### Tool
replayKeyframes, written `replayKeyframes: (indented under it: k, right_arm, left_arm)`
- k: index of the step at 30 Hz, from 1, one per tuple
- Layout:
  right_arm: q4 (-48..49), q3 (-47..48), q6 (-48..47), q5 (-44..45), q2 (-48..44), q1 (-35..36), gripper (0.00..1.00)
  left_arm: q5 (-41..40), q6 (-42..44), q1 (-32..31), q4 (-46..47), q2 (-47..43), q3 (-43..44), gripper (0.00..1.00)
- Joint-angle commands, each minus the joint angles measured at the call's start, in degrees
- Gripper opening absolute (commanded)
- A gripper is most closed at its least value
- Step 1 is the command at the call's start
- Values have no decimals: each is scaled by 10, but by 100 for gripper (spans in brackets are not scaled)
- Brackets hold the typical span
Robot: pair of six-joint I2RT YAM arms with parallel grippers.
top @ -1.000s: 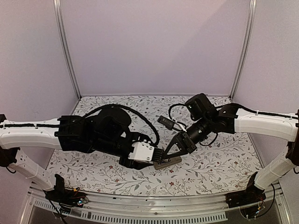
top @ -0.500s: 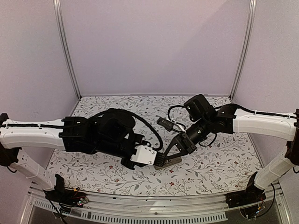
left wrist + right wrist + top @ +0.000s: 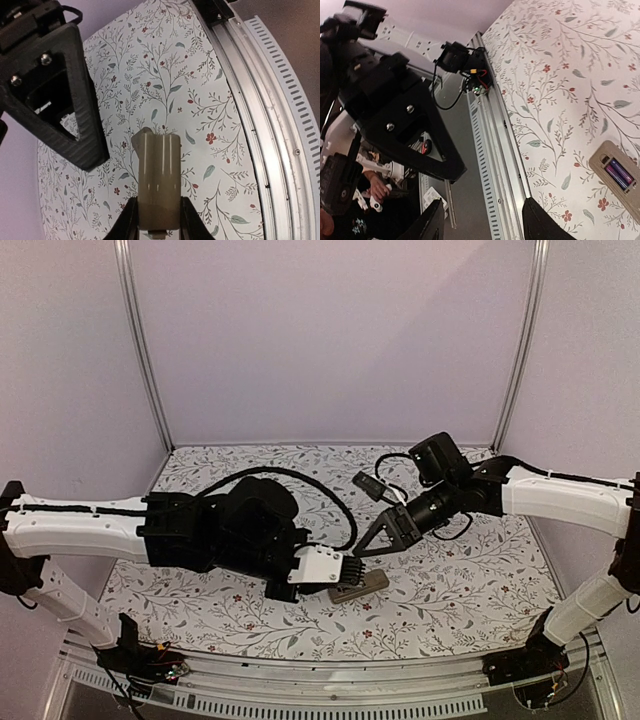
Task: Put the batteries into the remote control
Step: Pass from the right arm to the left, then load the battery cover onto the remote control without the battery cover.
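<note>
The left gripper (image 3: pixel 158 212) is pinching the remote control's loose battery cover at its near end, one finger on each long side. The cover points away from this gripper, out over the flowered desk (image 3: pixel 470 590), not far from the metal rail (image 3: pixel 270 125) at the near edge. I cannot tell if its far end touches the cloth.

The right gripper (image 3: pixel 484 204) is spread, and there is nothing between its two fingers. From the top camera it hangs well above and behind the far end of the remote control, apart from it, with the fingers directed down toward the left gripper.

In the right wrist view the back of the remote control is turned up and its compartment is uncovered. The batteries (image 3: pixel 619 174) lie inside it, side by side and parallel, dark with a violet shine. The rest of the remote control is cut by the edge of that view.
</note>
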Motion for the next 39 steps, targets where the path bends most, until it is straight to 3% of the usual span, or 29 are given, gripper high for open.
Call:
replayKeyframes:
  k: [1, 7, 10, 14, 23, 29, 39]
  right_arm:
    - [32, -42, 43, 91, -47, -82, 61]
    - [38, -85, 51, 203, -132, -165, 79]
    - [47, -101, 45, 299, -192, -169, 98]
    - [61, -123, 88, 417, -230, -169, 99]
    - [43, -102, 88, 285, -174, -173, 99]
    - [93, -139, 116, 167, -130, -209, 99]
    - [126, -167, 148, 142, -113, -247, 99]
  left_arm:
    - [-6, -149, 16, -4, 31, 14, 0]
    - [-29, -289, 35, 7, 65, 17, 0]
    - [-35, -342, 49, 1, 83, 21, 0]
    - [-10, -386, 75, -8, 117, 30, 0]
    - [26, -366, 96, -90, 236, 118, 0]
    - [16, -372, 96, -127, 310, 170, 0]
    - [15, -375, 96, -148, 365, 213, 1]
